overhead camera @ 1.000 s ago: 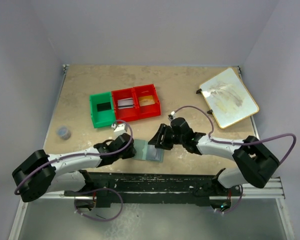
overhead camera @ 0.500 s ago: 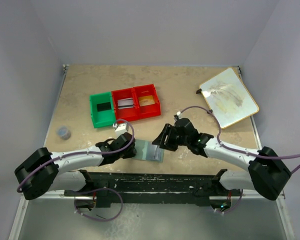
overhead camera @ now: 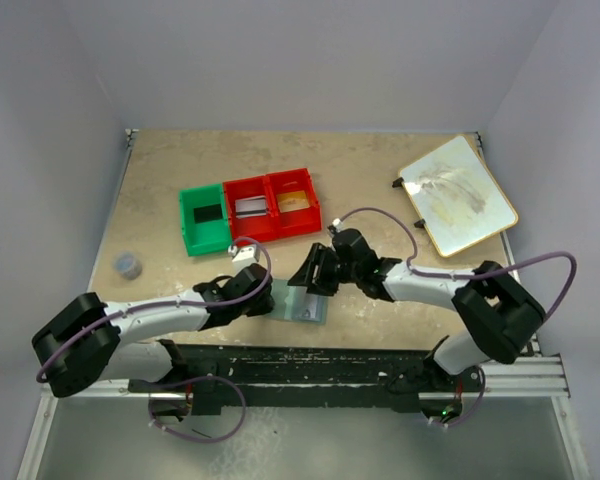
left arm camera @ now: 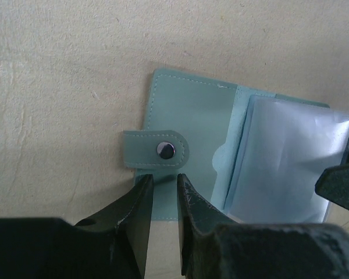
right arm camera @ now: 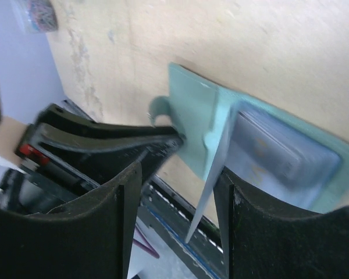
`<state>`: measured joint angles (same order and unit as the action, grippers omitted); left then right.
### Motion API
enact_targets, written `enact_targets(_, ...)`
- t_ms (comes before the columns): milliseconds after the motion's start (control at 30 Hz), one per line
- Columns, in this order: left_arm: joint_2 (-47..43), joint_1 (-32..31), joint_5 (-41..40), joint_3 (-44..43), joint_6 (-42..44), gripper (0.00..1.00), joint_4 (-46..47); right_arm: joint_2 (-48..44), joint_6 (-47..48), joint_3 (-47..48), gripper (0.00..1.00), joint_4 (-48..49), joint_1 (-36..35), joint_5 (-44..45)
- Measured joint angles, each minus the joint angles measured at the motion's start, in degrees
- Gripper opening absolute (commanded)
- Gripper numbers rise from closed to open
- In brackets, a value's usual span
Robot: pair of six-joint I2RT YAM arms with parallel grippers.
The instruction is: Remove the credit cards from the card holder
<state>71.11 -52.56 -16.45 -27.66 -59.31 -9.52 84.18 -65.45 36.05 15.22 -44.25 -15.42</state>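
Note:
The card holder [overhead camera: 306, 306] lies open on the table by the near edge, pale teal inside, its snap tab [left arm camera: 157, 150] pointing left. My left gripper [overhead camera: 264, 301] is shut to a narrow gap, its tips [left arm camera: 163, 185] on the near edge of the holder's left half. My right gripper [overhead camera: 311, 274] is open over the holder's right half [right arm camera: 177, 192]. A clear sleeve page [right arm camera: 216, 186] stands lifted between its fingers, against the right finger. A greyish credit card [right arm camera: 277, 157] shows under the clear pocket. Other cards lie in the green bin [overhead camera: 206, 213] and in a red bin [overhead camera: 248, 207].
The green bin [overhead camera: 189, 232] and two joined red bins [overhead camera: 275, 226] stand behind the holder. A cream board [overhead camera: 458, 195] lies at the back right. A small grey object [overhead camera: 128, 265] sits at the left. The table's near edge and a black rail are just below the holder.
My right gripper has moved left and lower over the holder's right half, and the right arm has swung. The left gripper and the holder have stayed in place.

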Motion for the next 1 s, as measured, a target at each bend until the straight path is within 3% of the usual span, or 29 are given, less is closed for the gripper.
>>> enact_targets(200,-2.4,0.0,-1.03,0.0,-0.04,0.21,-2.05,6.45,1.22,5.55,0.55,5.97,-0.13,-2.99)
enact_targets(467,-9.11,0.0,-4.17,0.0,-0.11,0.22,-6.51,13.46,1.38,5.84,0.53,9.73,-0.39,-5.33)
enact_targets(633,-17.4,0.0,-6.99,0.59,-3.06,0.24,-10.84,16.76,1.68,6.49,0.45,9.92,-0.5,-5.31)
enact_targets(733,-26.08,0.0,-7.91,2.99,-4.83,0.24,-10.38,18.27,2.56,8.07,0.29,9.38,-0.74,-5.09)
enact_targets(800,-28.24,0.04,-7.8,3.67,-4.81,0.22,-9.11,18.64,3.39,8.92,0.27,8.48,-1.05,-4.5)
enact_targets(1000,-15.65,0.04,-5.88,-0.13,-0.85,0.13,-4.74,18.32,4.11,9.05,0.24,6.1,-1.49,-1.51)
